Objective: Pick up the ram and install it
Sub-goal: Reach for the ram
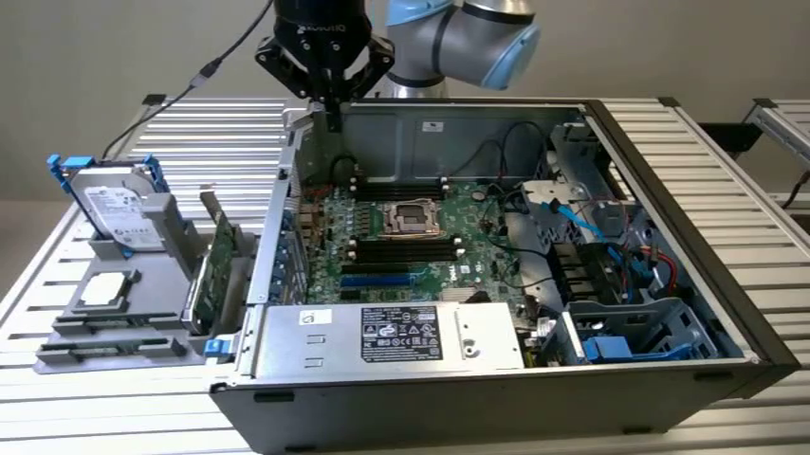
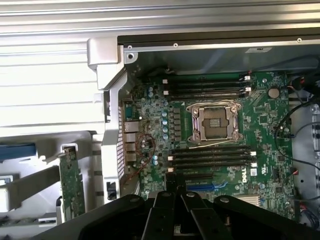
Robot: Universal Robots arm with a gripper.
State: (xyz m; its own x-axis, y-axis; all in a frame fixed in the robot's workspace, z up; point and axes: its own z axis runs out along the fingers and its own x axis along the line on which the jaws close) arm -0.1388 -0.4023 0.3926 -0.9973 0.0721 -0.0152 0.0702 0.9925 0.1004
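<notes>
The end effector (image 1: 333, 102) is closed on nothing, over the open computer case (image 1: 437, 133), at the case's far corner on the exterior view's left, above the motherboard (image 1: 487, 237).

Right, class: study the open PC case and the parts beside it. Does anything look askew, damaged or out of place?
Nothing looks damaged or spilled. One oddity: a thin red wire loops loose over the motherboard by the rear ports. The CPU socket also sits bare, with no cooler.
</notes>
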